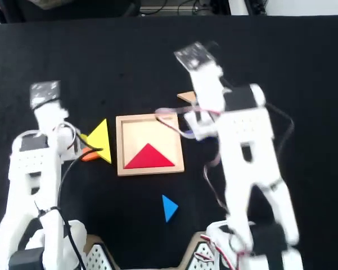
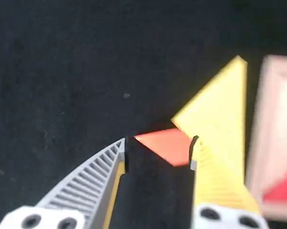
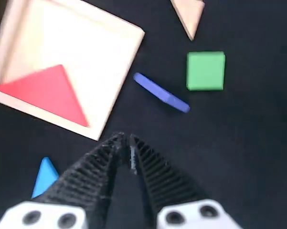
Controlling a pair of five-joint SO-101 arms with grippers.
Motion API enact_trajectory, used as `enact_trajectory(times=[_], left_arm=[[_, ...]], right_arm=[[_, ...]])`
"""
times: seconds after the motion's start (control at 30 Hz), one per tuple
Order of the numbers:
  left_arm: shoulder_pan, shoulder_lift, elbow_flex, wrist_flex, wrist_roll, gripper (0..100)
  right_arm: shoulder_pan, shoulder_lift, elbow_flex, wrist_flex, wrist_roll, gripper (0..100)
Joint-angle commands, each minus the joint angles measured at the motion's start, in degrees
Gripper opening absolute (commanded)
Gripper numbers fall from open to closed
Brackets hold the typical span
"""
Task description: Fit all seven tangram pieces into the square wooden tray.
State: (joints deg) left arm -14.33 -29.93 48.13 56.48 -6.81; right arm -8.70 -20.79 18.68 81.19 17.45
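The square wooden tray lies mid-table with a red triangle in its near part. Left of it lies a yellow triangle. My left gripper is down beside that triangle, open above an orange piece below its tips. My right gripper hovers off the tray's right side, shut with nothing in it. Beyond its tips lie a dark blue parallelogram, a green square and a tan triangle. A light blue triangle lies in front of the tray.
The tabletop is black cloth, bare across its far half. The right arm's body covers the ground just right of the tray in the high view. Both arm bases stand at the near edge.
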Motion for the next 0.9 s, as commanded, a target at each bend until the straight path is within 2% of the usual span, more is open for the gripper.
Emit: enact_trajectory(times=[0.0,0.1,0.23,0.37,0.6,0.73,0.87], left_arm=[[3.12,1.93,-13.23,10.99,-6.15,23],[4.79,7.21,-18.86,16.62,-3.78,23],[6.29,18.81,-21.93,20.31,5.54,23],[4.97,28.40,-24.31,17.32,10.46,23],[7.78,27.16,-26.86,13.98,15.91,24],[9.98,28.04,-26.51,10.73,20.31,28],[8.31,33.05,-27.38,8.35,23.30,27]], right_arm=[[3.52,-11.47,17.98,-12.66,0.26,1.3],[3.87,-15.16,28.62,-20.31,-0.18,1.2],[4.13,-15.34,33.98,-24.97,-4.57,1.3],[3.78,-15.34,36.53,-26.37,-5.19,1.2],[3.87,-15.34,41.19,-31.91,-4.84,1.2],[3.87,-15.34,41.19,-32.09,-4.66,1.2],[3.87,-15.34,41.45,-32.09,-4.57,1.2]])
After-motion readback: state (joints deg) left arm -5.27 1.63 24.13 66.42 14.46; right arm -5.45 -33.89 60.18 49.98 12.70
